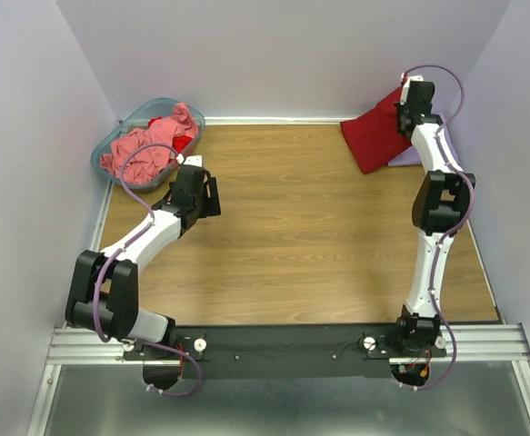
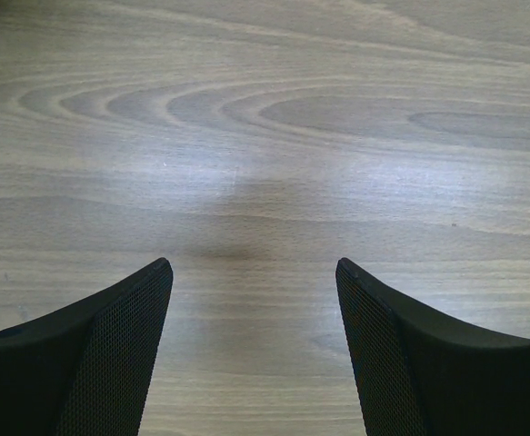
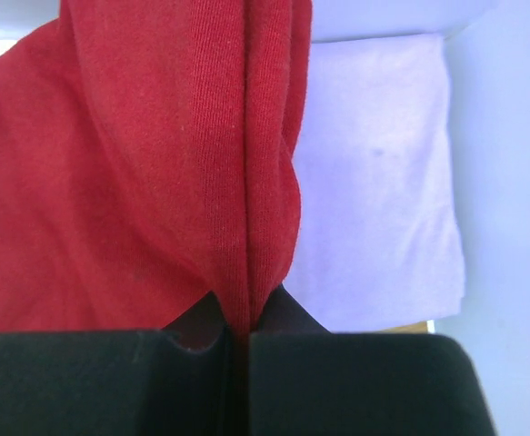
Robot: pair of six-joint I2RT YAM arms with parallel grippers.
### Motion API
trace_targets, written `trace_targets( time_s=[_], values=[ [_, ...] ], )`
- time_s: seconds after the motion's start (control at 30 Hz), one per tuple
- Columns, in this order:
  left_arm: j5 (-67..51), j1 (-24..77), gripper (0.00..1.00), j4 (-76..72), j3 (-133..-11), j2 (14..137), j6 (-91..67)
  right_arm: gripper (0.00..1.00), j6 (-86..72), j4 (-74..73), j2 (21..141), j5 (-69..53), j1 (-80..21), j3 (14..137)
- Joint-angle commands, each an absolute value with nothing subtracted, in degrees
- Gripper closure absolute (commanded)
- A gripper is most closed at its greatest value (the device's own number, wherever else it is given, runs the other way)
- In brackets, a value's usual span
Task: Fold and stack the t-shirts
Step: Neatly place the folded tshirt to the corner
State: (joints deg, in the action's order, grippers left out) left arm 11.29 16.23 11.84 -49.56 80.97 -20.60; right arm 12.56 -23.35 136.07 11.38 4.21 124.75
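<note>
Top external view shows the dark red t-shirt (image 1: 374, 136) in the far right corner of the table (image 1: 310, 236). It is a folded slab set at a slant to the table's edges, its long axis running from its near-left edge up to the far-right corner, which is lifted. There the right gripper (image 1: 416, 95) has it: in the right wrist view the fingers (image 3: 237, 318) are pressed together on a pinched ridge of red cloth (image 3: 155, 163). The lavender t-shirt (image 3: 383, 182) lies flat, partly under the red one, its right edge close along the right wall. The salmon-pink t-shirt (image 1: 146, 145) sits crumpled in the teal basket (image 1: 110, 150) at the far left corner, hard by the walls. The left gripper (image 1: 205, 195) hangs just near-right of the basket, jaws spread wide (image 2: 254, 268) over wood grain. A broad stretch of tabletop lies between the two arms.
</note>
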Motion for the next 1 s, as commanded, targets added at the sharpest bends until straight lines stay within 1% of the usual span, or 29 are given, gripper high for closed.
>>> trace_targets(
  time_s=[0.0,0.2,0.43,0.77,0.97],
  values=[
    [11.8,15.9,0.20,10.9,-50.3,82.0,-20.7,1.00,12.5,-22.7,134.8,11.2,5.6,126.9],
    [11.2,15.9,0.20,10.9,-50.4,82.5,-20.7,1.00,14.1,-22.8,134.6,11.4,7.8,128.5],
    [11.7,15.9,0.20,10.5,-50.5,83.0,-20.5,1.00,13.2,-22.7,135.4,7.9,11.6,131.7],
    [12.6,15.8,0.20,10.4,-50.7,83.8,-20.1,1.00,10.9,-22.5,142.4,5.4,15.5,135.1],
    [12.6,15.9,0.20,10.2,-50.7,84.3,-19.9,0.99,9.8,-21.0,146.1,7.9,16.7,135.4]
  ],
)
